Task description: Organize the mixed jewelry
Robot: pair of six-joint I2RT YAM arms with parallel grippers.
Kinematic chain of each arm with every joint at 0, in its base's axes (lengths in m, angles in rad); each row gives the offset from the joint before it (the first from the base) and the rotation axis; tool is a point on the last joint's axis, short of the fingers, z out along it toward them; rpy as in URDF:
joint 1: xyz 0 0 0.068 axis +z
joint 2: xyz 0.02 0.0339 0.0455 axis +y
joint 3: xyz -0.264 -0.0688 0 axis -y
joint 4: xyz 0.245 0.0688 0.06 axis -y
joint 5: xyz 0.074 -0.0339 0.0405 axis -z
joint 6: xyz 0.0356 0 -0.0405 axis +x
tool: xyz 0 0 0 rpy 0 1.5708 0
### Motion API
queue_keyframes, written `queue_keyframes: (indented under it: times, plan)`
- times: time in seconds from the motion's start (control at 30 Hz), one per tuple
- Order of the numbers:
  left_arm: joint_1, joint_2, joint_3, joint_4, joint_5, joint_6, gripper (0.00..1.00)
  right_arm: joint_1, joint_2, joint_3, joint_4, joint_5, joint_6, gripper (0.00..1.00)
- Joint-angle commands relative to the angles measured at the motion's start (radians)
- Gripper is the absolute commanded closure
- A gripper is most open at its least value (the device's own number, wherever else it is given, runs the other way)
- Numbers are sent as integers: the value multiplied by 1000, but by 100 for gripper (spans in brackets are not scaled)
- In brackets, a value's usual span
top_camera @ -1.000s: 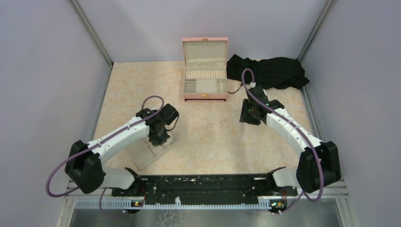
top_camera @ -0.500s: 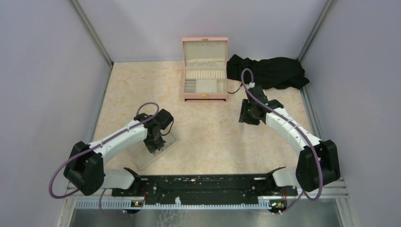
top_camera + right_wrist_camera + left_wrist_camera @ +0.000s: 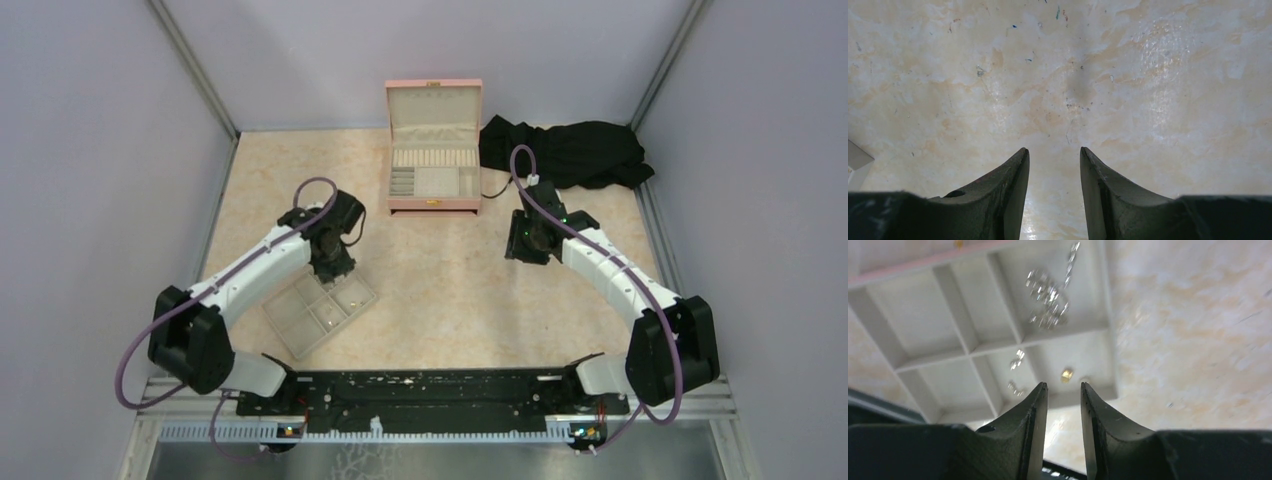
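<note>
Left wrist view: the left gripper hangs above the beige tray, its fingers a narrow gap apart with nothing between them. The mixed jewelry lies in the tray's compartments. A pale metallic cluster fills one corner cell, a lone gold piece sits in the corner cell beside it, just past the fingertips, and a few pale specks lie in the cell across the divider.

The step in hand looks like a pick from the tray, probably the gold piece. Doing it well would mean coming straight down with a finger on either side of it, staying off the cell walls and closing gently — a speck that small could skip away at a nudge.

The right gripper hovers, fingers apart and empty, over bare table. The pink box stands open at the far side beside a black cloth. No brand, label or writing can be read in any view.
</note>
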Motion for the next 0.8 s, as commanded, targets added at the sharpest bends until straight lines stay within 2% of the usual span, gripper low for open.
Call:
queue_keyframes:
  times: [0.0,0.23,0.4,0.5,0.67,0.77]
  plan:
    - [96,118,117,107,49,127,62,-7,0,55,34,11,-5,58]
    - [154,308,200,191,49,182,56,-7,-20,51,20,29,-15,58]
    - [175,400,217,243,95,241,58,-7,-31,46,10,44,-26,58]
    - [174,421,205,263,139,258,66,-7,-33,41,10,45,-27,58]
    - [151,403,190,284,187,270,89,-7,-33,38,15,44,-20,58]
    - [102,388,208,277,188,286,95,-7,-32,39,14,51,-16,58]
